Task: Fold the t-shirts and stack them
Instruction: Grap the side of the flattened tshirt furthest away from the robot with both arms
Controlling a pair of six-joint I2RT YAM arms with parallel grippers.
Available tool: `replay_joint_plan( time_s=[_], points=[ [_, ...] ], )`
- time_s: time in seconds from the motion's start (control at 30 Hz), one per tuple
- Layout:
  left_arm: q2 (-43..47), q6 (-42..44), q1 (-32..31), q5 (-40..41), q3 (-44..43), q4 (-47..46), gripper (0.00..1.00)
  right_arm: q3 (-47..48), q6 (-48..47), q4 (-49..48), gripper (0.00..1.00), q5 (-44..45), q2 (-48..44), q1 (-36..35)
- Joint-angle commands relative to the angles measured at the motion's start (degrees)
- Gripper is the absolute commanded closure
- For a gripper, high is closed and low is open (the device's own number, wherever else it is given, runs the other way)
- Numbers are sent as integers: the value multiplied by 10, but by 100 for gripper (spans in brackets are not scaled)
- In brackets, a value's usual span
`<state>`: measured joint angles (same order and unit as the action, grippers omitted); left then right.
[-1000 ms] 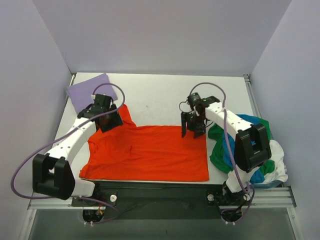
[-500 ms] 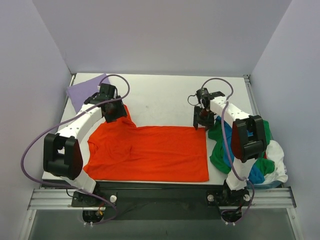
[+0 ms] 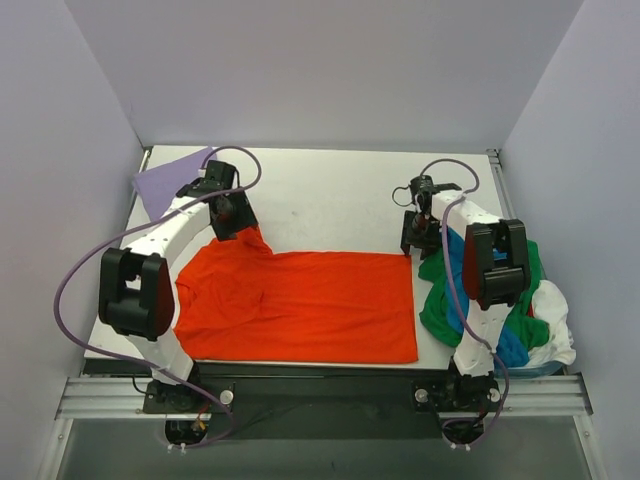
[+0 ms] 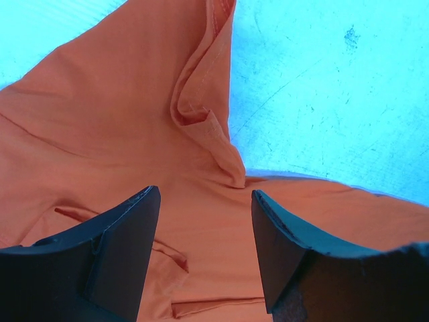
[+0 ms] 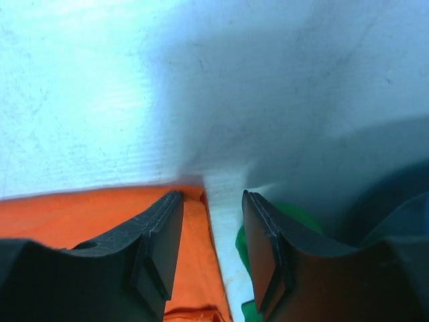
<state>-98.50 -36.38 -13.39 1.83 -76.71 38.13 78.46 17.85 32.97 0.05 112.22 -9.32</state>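
shirt: orange-red t-shirt (image 3: 300,305) flat along surface (image 3: 320,195) near edge | change: right tool (image 5: 211,201) has narrowed astride its far-right corner, not yet pinching | left tool (image 4: 204,201) gaping above its far-left end | judgement: fold grasp imminent

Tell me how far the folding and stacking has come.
Done: the lavender shirt looks folded, far left. In hand: the orange-red shirt lies flat, left gripper and right gripper open at its far corners. Left: green, blue and white shirts heaped on the right.
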Motion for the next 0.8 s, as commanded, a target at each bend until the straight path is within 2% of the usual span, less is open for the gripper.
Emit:
replay_joint_plan(
  time_s=[0.0,0.23,0.5,0.7,0.77],
  points=[
    [-13,-11,6,-1,-41,5,33,14,-11,-5,59,-28,9,8],
    [-38,-5,13,1,-63,15,33,10,-11,-18,62,-63,13,9],
    [-64,14,19,19,-85,23,33,-18,-12,-17,69,-59,12,9],
    [-131,19,25,33,-134,31,33,-21,-12,-13,78,-59,19,8],
    [-143,18,30,41,-144,31,33,-20,-12,-12,88,-59,18,8]
  ],
)
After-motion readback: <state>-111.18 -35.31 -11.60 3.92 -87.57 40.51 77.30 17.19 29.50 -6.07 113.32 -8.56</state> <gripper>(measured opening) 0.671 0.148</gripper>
